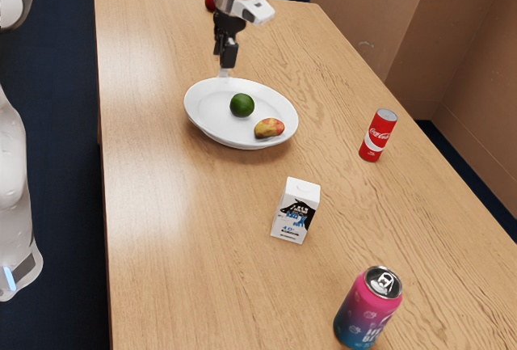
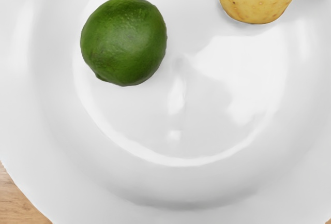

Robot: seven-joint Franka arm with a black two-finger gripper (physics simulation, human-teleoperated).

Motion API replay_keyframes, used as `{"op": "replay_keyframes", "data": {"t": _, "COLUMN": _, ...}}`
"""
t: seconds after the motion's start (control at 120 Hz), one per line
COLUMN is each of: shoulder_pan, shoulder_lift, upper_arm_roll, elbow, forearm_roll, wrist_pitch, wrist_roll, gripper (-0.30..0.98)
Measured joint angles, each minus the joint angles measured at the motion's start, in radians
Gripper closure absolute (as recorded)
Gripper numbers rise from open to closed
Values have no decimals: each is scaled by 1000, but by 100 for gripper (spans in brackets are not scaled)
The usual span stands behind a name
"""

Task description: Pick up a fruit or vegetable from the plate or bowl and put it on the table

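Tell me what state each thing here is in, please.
Gripper: raised by the plate, holding nothing.
Plate: face up, bearing two fruits.
Green lime: lying on the plate.
Yellow-red fruit: lying on the plate.
White carton: upright.
Red can: upright.
Pink-and-blue can: upright.
Red object: partly hidden behind the arm.

You're looking at an indoor room, with tan walls (image 1: 452,43) meeting a dark blue floor (image 1: 60,83). You have a long wood-grained table (image 1: 161,229) laid with food and drink: a white plate (image 1: 202,111) holding a lime (image 1: 242,105), a Coca-Cola can (image 1: 377,135) and a milk carton (image 1: 296,211). That gives you a dining or break-room feel, though you can't tell from these views whether it's a home or an office.
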Motion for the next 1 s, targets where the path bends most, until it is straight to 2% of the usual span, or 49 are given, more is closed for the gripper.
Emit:
{"op": "replay_keyframes", "data": {"t": 0.1, "shoulder_pan": -2, "shoulder_lift": 34, "upper_arm_roll": 3, "elbow": 0, "forearm_roll": 5, "wrist_pitch": 50, "wrist_roll": 53, "gripper": 0}}
{"op": "replay_keyframes", "data": {"t": 0.433, "shoulder_pan": 12, "shoulder_lift": 177, "upper_arm_roll": 5, "elbow": 46, "forearm_roll": -47, "wrist_pitch": 163, "wrist_roll": 176, "gripper": 0}}
{"op": "replay_keyframes", "data": {"t": 1.0, "shoulder_pan": 49, "shoulder_lift": 298, "upper_arm_roll": 5, "elbow": 61, "forearm_roll": -95, "wrist_pitch": 206, "wrist_roll": 290, "gripper": 0}}
